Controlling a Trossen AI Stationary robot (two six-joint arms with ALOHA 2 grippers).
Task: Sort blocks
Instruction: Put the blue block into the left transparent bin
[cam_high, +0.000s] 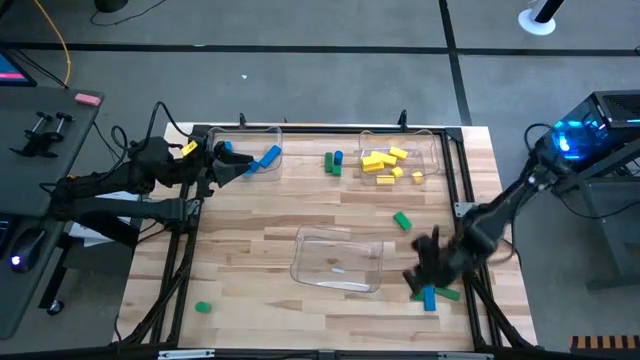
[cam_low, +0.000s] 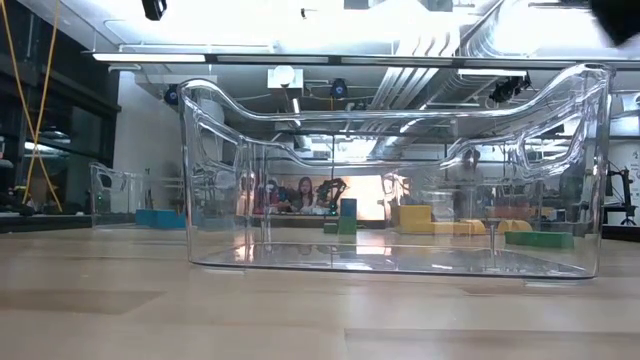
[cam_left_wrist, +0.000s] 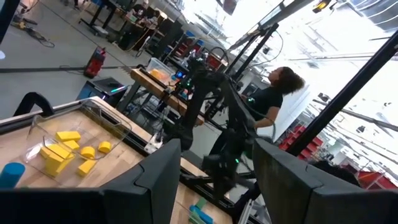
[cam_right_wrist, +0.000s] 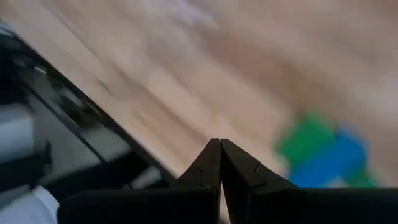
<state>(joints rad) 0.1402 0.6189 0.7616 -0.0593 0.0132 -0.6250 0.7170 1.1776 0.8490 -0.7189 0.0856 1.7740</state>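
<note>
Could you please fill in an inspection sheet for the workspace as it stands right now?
Surface: light wooden tabletop, bare between items.
Job's things: yellow blocks heaped in the far-right clear plastic tray; blue bar block in the far-left clear tray; green and blue blocks between those trays; green block mid-right; small green block at the near-left; blue and green blocks by the right claw.
Clutter: empty clear tray at the centre.
Grippers: left claw open over the far-left tray; right claw shut, low at the near-right edge.
Cables: yellow cable on the floor.
Surroundings: person beyond the table.
</note>
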